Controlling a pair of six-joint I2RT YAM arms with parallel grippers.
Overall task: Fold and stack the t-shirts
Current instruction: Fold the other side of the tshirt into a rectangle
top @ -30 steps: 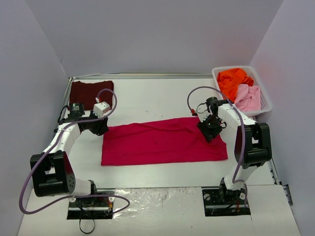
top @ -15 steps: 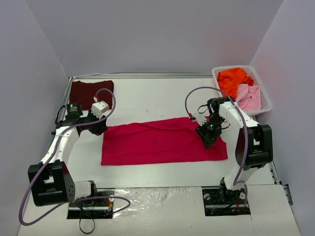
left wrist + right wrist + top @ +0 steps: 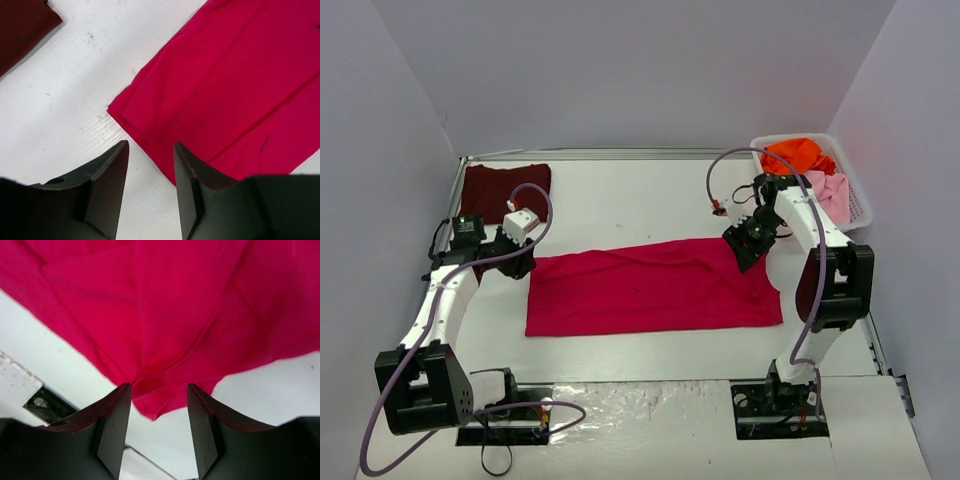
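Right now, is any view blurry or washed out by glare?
Top external: sharp, evenly lit, mild sheen only on the glossy front sheet. Left wrist: red shirt crisp, fingers dark and slightly soft. Right wrist: likewise, cloth folds clear, no glare.

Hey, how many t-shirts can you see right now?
4: a red shirt spread in the middle, a maroon shirt folded at the far left corner, an orange shirt and a pink shirt in the basket. More may lie hidden beneath those two.
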